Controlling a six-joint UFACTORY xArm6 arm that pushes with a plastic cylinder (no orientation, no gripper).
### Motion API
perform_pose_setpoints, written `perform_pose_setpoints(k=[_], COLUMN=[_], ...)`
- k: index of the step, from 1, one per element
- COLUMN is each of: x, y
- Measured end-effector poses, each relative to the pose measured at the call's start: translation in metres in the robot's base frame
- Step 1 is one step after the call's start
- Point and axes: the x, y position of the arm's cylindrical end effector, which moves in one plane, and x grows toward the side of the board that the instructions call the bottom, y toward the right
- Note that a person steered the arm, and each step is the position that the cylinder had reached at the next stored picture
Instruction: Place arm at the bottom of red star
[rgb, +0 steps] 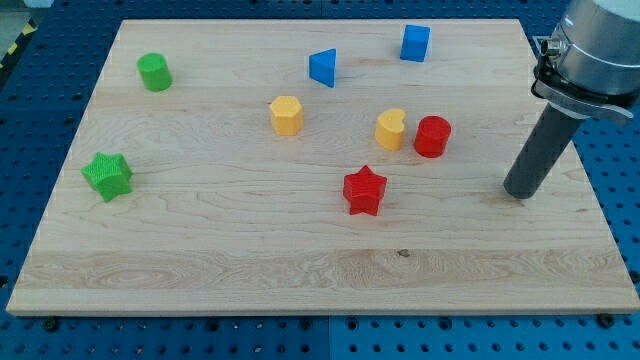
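The red star lies on the wooden board, a little right of the middle. My tip rests on the board far to the star's right, at about the same height in the view. The dark rod rises from it toward the view's top right. A red cylinder stands up and to the right of the star, between the star and the rod.
A yellow block sits just off the red cylinder's left side. A yellow hexagon sits near the centre. A blue triangle and a blue cube are at the top. A green cylinder and a green star are at the left.
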Motion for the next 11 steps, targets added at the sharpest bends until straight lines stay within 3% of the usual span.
perform_pose_setpoints(k=[1, 7, 11], x=[0.021, 0.059, 0.053], y=[-0.015, -0.092, -0.220])
